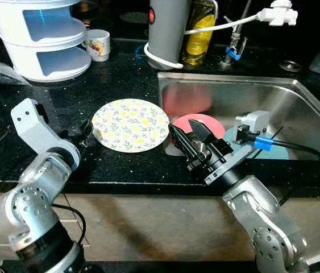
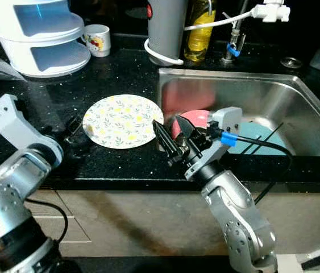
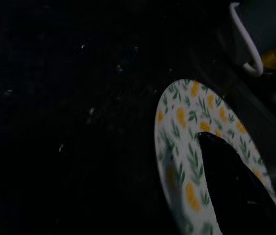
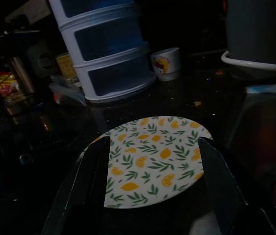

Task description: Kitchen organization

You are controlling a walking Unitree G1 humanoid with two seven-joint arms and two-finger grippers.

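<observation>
While the lemon-patterned plate is over at the black counter just left of the sink, the tidying looks to be in its early or middle part: that plate is on the counter side of the sink, but a pink plate and a pale blue one sit in the sink basin, so more appears left to move. The right gripper hovers at the near-left corner of the sink, between the patterned plate and the pink one, its two black fingers spread wide and holding nothing; in its wrist view the fingers frame the patterned plate from the near side. The left gripper reaches in at the plate's left edge, and in its wrist view one dark finger lies over the rim, though whether it is clamped or loose I cannot tell. The plate is round, shallow and cream-white, printed with yellow lemons and green leaves, and looks clean and whole. Farther back stand a white drawer unit, a small mug, a grey kettle and a bottle of oil.
</observation>
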